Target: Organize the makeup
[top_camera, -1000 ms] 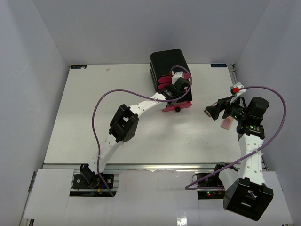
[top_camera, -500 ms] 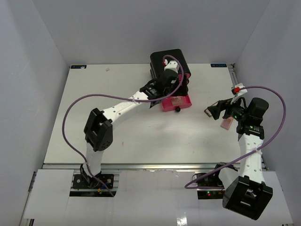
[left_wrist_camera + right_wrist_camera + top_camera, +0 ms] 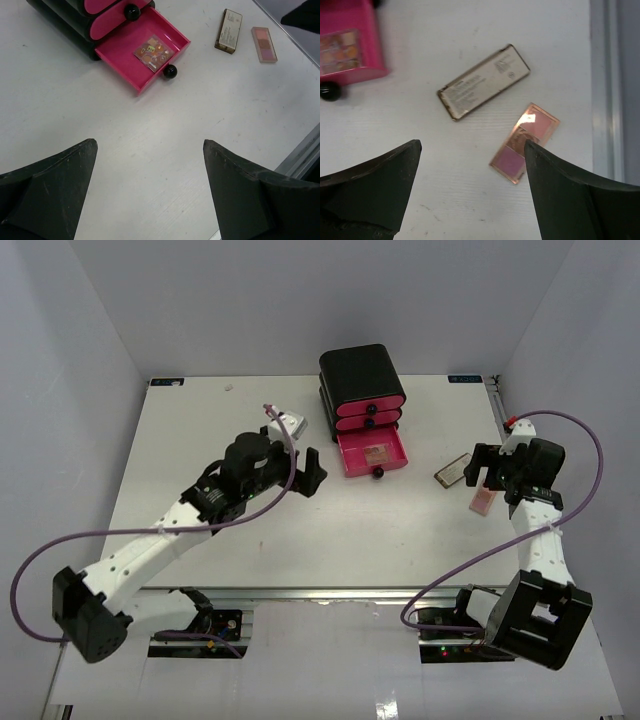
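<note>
A small square palette (image 3: 377,453) (image 3: 152,51) lies in the open bottom pink drawer (image 3: 350,453) (image 3: 125,55) of the black box (image 3: 361,373). A tan compact (image 3: 451,473) (image 3: 484,82) and a pink compact (image 3: 483,502) (image 3: 524,142) lie flat on the table, right of the drawer. My left gripper (image 3: 310,472) (image 3: 149,143) is open and holds nothing, left of the drawer over bare table. My right gripper (image 3: 481,466) (image 3: 472,144) is open above the two compacts, its right finger (image 3: 570,195) covering a corner of the pink compact.
The two upper pink drawers (image 3: 362,412) are closed. The open drawer's black knob (image 3: 378,473) (image 3: 329,91) points toward the arms. The table's right edge and metal rail (image 3: 605,100) run close beside the pink compact. Purple cables loop from both arms.
My left arm has drawn back from the drawer box to the left and nearer side, leaving the palette in the open drawer. The right wrist has shifted slightly over the compacts.
</note>
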`<state>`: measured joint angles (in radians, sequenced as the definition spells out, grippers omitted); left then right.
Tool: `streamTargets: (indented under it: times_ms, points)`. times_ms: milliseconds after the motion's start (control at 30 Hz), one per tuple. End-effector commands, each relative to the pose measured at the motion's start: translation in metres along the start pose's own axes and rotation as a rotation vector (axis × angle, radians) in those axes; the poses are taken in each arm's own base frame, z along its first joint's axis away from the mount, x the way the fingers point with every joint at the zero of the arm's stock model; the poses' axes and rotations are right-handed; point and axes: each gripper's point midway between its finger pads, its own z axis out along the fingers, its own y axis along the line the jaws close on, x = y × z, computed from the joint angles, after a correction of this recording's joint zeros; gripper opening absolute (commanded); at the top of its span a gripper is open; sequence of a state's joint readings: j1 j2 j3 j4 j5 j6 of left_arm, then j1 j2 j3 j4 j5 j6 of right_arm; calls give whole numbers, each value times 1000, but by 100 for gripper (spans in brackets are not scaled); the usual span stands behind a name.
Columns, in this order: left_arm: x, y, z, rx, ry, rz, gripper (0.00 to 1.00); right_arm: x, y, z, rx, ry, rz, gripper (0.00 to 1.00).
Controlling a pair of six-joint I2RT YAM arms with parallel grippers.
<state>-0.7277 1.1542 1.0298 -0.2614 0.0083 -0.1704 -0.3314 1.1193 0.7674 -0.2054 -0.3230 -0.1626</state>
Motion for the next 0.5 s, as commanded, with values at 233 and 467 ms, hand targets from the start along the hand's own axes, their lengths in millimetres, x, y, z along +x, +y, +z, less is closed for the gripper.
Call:
streamTargets:
  times_ms: [233, 467]
  points:
    - [9, 4, -49, 21, -130, 102, 98, 50, -51, 21, 282, 272, 157, 90]
    - [-1, -1, -63, 47, -174, 105, 98, 67, -54, 50, 274, 362, 217, 90]
